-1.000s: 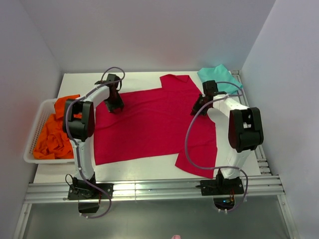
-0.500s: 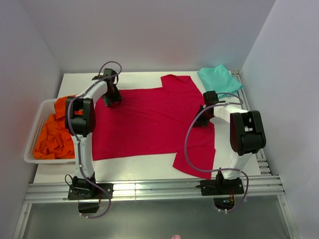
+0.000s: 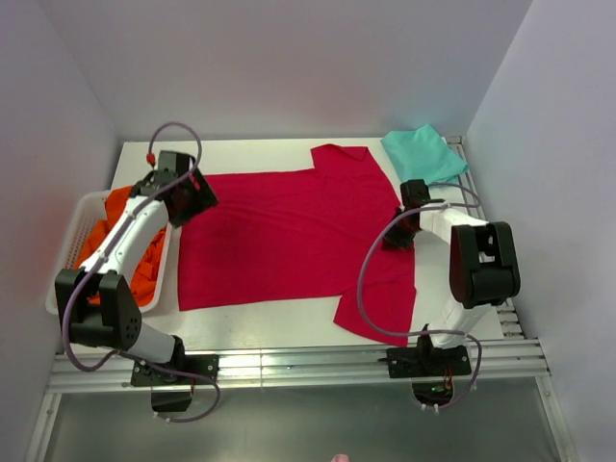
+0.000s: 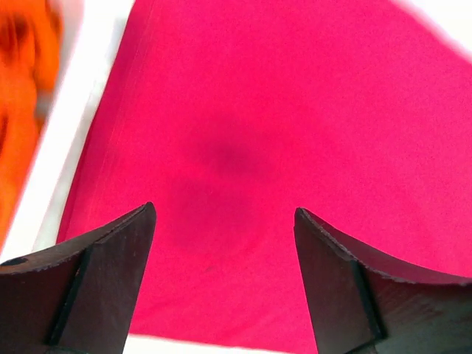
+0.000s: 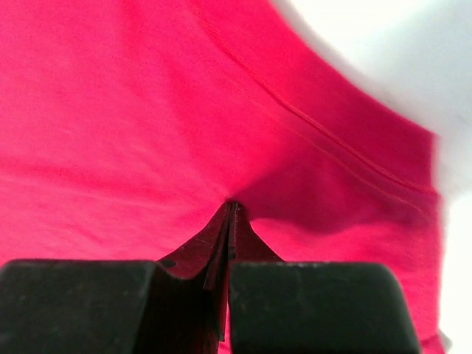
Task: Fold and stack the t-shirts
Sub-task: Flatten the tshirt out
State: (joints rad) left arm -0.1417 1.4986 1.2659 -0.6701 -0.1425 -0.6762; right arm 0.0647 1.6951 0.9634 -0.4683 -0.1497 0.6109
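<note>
The crimson-red t-shirt [image 3: 289,236] lies spread flat over the middle of the white table [image 3: 250,327], one sleeve at the back [image 3: 339,159] and one at the front right [image 3: 375,308]. My left gripper [image 3: 197,197] hovers over its back left corner, open, with only red cloth [image 4: 295,110] showing between the fingers [image 4: 223,214]. My right gripper [image 3: 397,236] is shut on a pinch of the red shirt [image 5: 147,110] at its right side, and the cloth puckers at the tips [image 5: 231,205]. A folded teal-green t-shirt [image 3: 423,154] lies at the back right corner.
A white slatted basket [image 3: 60,279] holding bright orange garments [image 3: 96,252] stands at the table's left edge, close beside the left arm; the orange [image 4: 18,110] shows blurred in the left wrist view. Metal rails [image 3: 289,366] run along the near edge.
My left gripper opened, let go of the shirt's back left corner and swung out left toward the basket. The shirt now lies flatter. My right gripper, still shut, shifted slightly nearer.
</note>
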